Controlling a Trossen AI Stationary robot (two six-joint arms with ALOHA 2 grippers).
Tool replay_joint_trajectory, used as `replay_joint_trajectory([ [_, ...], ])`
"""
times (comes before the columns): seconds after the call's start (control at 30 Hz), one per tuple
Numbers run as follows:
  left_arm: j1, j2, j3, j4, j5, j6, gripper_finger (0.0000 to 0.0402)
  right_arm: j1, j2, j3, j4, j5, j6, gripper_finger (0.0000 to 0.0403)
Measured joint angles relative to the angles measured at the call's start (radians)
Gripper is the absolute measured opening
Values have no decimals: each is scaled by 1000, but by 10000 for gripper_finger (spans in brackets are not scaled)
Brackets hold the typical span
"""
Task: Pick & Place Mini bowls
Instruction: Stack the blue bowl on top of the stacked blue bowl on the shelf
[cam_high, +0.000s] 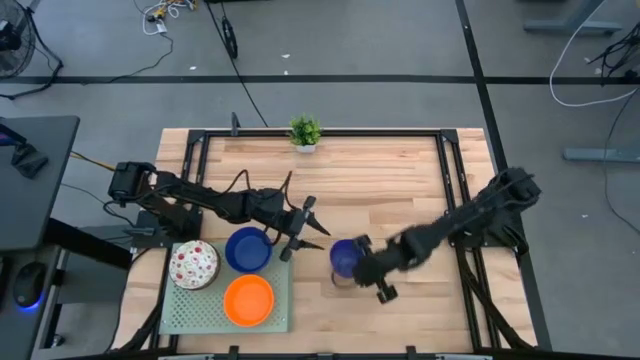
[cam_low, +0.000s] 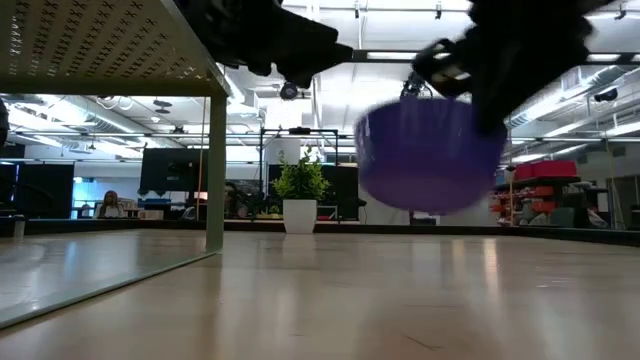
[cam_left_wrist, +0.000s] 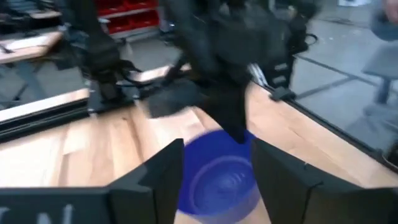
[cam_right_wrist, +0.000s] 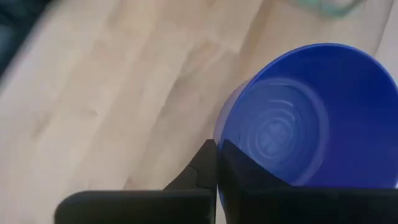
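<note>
My right gripper (cam_high: 358, 268) is shut on a dark blue mini bowl (cam_high: 345, 259) near the table's middle, toward the near edge; the low view shows the bowl (cam_low: 430, 155) lifted off the wood. My left gripper (cam_high: 305, 228) is open, empty, just left of that bowl, beside the tray. On the pale green perforated tray (cam_high: 190, 312) sit a white red-speckled cake (cam_high: 194, 265), another blue bowl (cam_high: 247, 249) and an orange bowl (cam_high: 248, 300). The left wrist view shows the held blue bowl (cam_left_wrist: 217, 177) between and beyond my open fingers. My right gripper pinches the blue bowl's rim (cam_right_wrist: 219, 146) on the side nearest the wrist, one finger inside the bowl and one outside its wall. It comes from the table's right. The bowl is lifted clear of the table, tilted.
A small potted green plant (cam_high: 305, 132) stands at the far edge. Black frame rails run along the table's sides. Bare wood lies between the plant and both grippers. The tray's raised corner (cam_low: 110, 45) looms close at the low view's left.
</note>
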Motion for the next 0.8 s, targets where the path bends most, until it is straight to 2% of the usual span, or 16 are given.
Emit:
replay_joint_trajectory([
  [0.17,-14,5,30,-43,25,98,208,-147,-113,-1,25,-241,-136,4],
  [0.27,-15,5,33,-48,27,151,208,-222,-164,-1,31,-331,-186,5],
  [0.4,-13,5,33,-53,11,164,208,-296,-193,-1,29,-368,-226,5],
  [0.57,-11,8,33,-60,-1,164,205,-331,-185,-1,32,-371,-256,5],
  [0.8,-11,8,34,-85,-1,165,159,-332,-183,-1,64,-372,-264,6],
])
